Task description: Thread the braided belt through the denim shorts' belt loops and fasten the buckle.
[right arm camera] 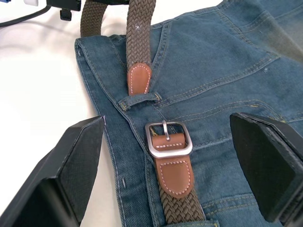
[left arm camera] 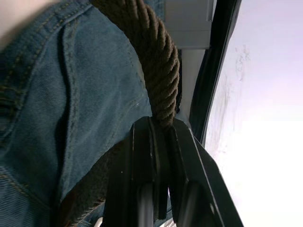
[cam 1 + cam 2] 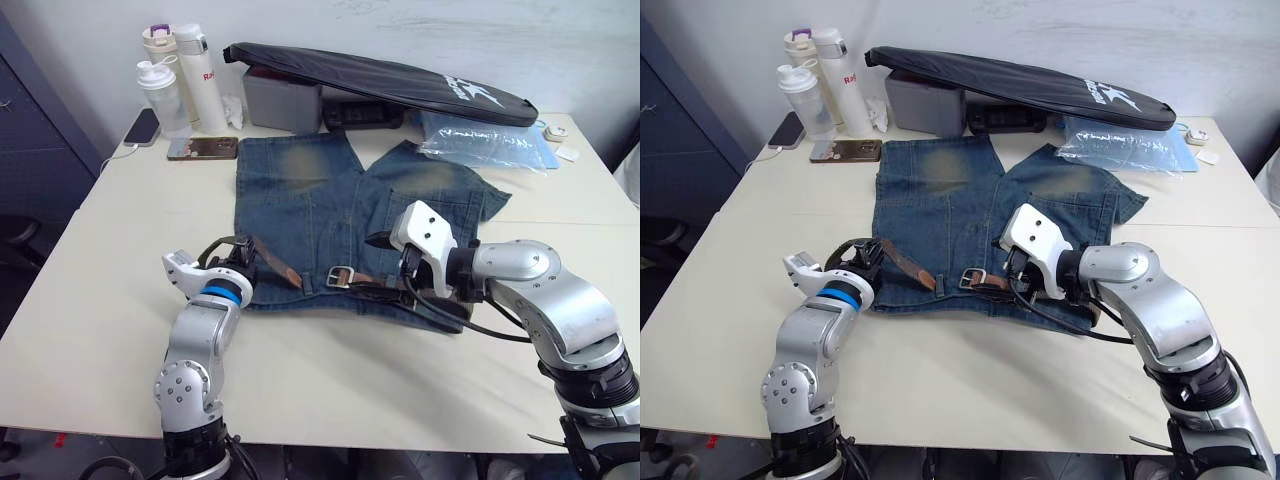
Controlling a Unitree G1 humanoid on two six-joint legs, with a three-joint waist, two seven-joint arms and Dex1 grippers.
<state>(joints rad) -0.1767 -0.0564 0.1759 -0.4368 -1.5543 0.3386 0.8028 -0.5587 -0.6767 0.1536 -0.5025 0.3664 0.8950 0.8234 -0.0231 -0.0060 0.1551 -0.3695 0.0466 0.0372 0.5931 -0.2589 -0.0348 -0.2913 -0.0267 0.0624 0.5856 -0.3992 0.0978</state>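
The denim shorts (image 3: 320, 200) lie flat on the table, waistband toward me. The braided belt (image 3: 272, 262) runs along the waistband and arcs up at its left end. My left gripper (image 3: 242, 262) is shut on that arc (image 2: 158, 66). The belt's tan tip (image 1: 139, 79) rests on the denim, its end right at a belt loop (image 1: 139, 100). Just beyond that loop lies the silver buckle (image 1: 168, 139), unfastened, also seen at the waistband's middle (image 3: 342, 277). My right gripper (image 3: 381, 266) hovers open over the waistband, its fingers (image 1: 71, 170) spread either side of the buckle.
At the back left stand three bottles (image 3: 205, 75), with two phones (image 3: 203, 148) beside them. A long black bag (image 3: 380, 85) rests on a grey box (image 3: 280, 100). A clear plastic packet (image 3: 485, 140) lies at the back right.
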